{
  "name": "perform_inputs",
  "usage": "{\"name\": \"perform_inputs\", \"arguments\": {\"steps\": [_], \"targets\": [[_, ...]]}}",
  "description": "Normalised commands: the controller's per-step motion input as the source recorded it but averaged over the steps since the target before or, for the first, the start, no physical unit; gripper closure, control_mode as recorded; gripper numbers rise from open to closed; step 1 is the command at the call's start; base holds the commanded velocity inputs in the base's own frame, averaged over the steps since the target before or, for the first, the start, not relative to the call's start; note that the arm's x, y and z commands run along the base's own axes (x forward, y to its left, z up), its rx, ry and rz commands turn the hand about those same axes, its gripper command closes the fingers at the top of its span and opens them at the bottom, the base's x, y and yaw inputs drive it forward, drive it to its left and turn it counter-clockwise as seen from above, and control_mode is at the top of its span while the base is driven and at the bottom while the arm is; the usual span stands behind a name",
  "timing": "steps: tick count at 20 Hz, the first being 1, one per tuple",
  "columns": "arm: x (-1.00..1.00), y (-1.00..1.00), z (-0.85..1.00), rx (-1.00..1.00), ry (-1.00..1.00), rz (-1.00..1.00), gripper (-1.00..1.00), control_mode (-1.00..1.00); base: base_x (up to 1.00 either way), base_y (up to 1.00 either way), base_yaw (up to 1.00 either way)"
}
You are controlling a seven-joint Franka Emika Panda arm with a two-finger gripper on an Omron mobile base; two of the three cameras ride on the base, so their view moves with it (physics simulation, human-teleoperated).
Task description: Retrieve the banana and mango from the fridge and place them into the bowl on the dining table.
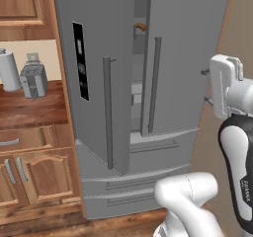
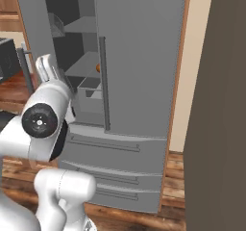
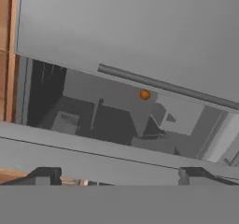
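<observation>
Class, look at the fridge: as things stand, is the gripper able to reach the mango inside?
Probably yes. The fridge's left door stands open, and the mango sits on a shelf in plain sight through that gap. The gripper is open and faces it, though the closed right door narrows the way in.

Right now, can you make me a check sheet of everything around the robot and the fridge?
Surface: wooden counter left of the fridge.
Job's things: fridge, left door swung open, right door shut; mango on an inside shelf; banana glimpsed through the door gap.
Clutter: toaster and paper towel roll on the counter.
Gripper: gripper open, holding nothing, facing the fridge.
Cables: nothing seen.
Surroundings: wooden cabinets, wood floor.
</observation>
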Motion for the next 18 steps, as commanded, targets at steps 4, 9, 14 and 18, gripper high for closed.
{"name": "perform_inputs", "arguments": {"steps": [4, 9, 14, 18], "targets": [[0.16, 0.0, -0.18, 0.27, -0.02, -0.05, -1.0, -1.0, 0.0, 0.0, 0.0], [0.43, 0.02, -0.02, 0.33, 0.08, -0.06, -1.0, -1.0, 0.0, 0.0, 0.0], [0.46, 0.11, 0.0, 0.25, 0.27, 0.0, -1.0, -1.0, 0.0, 0.0, 0.0], [0.38, 0.19, -0.04, 0.1, 0.26, 0.02, -1.0, -1.0, 0.0, 0.0, 0.0]]}}
